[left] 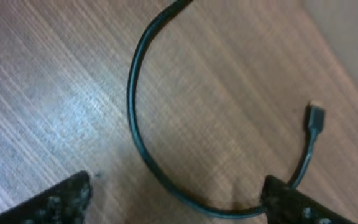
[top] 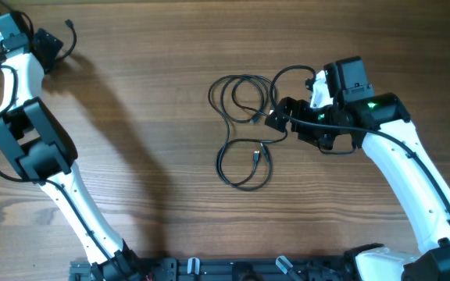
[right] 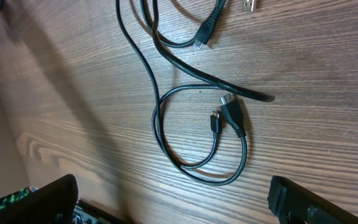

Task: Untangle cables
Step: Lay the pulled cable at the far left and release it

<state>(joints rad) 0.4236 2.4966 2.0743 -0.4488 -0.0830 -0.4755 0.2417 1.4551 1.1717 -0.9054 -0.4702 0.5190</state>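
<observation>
**A:** Cables [top: 244, 129] sit mid-desk [top: 155, 94] in one tangle, just beside the right pincer [top: 274, 119]. Its fingers are apart and hold nothing.

**B:** Left pincer [left: 179, 199]?

**A:** Off at the far corner, fingers also apart. A lone cable [left: 132, 106] arcs on the desk between them and meets one finger. Its plug [left: 316, 115] lies free.

**B:** Risks?

**A:** A strand [right: 210, 78] crosses the lower loop [right: 197, 162]. Pulling one loop probably drags the whole tangle. The two plugs [right: 225, 115] inside that loop could snag and cinch it tighter.

**B:** Axis?

**A:** The long axis runs far-to-near, with the upper loops [top: 241, 90] far and the lower loop nearer the base. The plug tips point toward the crossing strand.
</observation>
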